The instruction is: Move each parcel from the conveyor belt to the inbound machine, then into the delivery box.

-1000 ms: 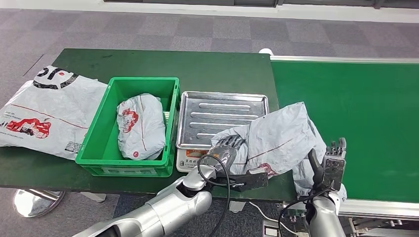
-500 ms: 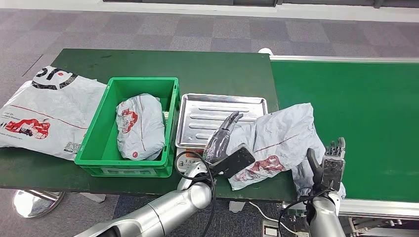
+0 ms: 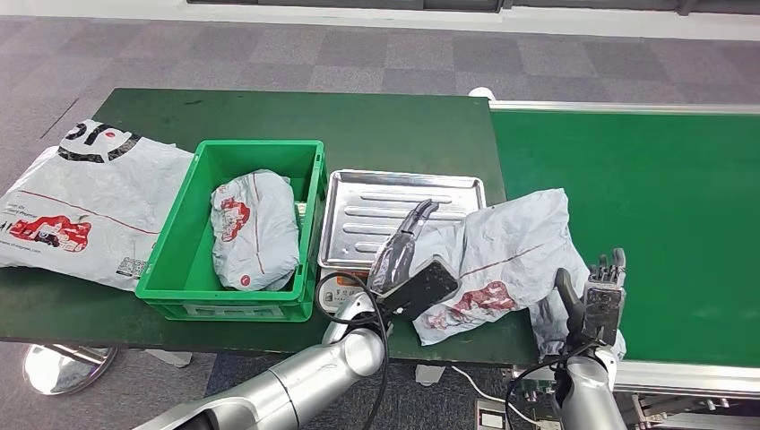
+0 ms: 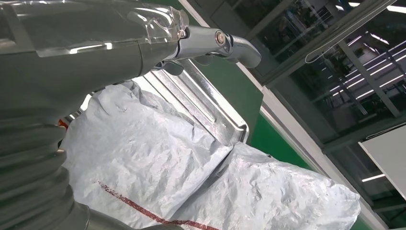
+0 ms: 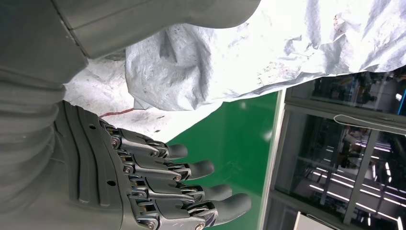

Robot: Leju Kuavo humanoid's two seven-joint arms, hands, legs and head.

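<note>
The grey parcel (image 3: pixel 506 255) lies crumpled between my hands, draped over the right edge of the steel tray (image 3: pixel 358 210) and onto the green conveyor belt (image 3: pixel 645 188). My left hand (image 3: pixel 403 255) rests against its left side, fingers (image 3: pixel 414 219) stretched out straight, gripping nothing. My right hand (image 3: pixel 602 300) stands open beside its lower right corner, fingers spread.

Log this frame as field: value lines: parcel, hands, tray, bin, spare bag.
parcel: grey parcel lies across the table edge and the conveyor belt, one corner over the metal tray
left hand: left hand fingers extended, against the parcel's left edge
right hand: right hand open, at the parcel's right edge
tray: bare except for that corner
bin: green bin holds one grey parcel
spare bag: flat grey bag left of bin
</note>
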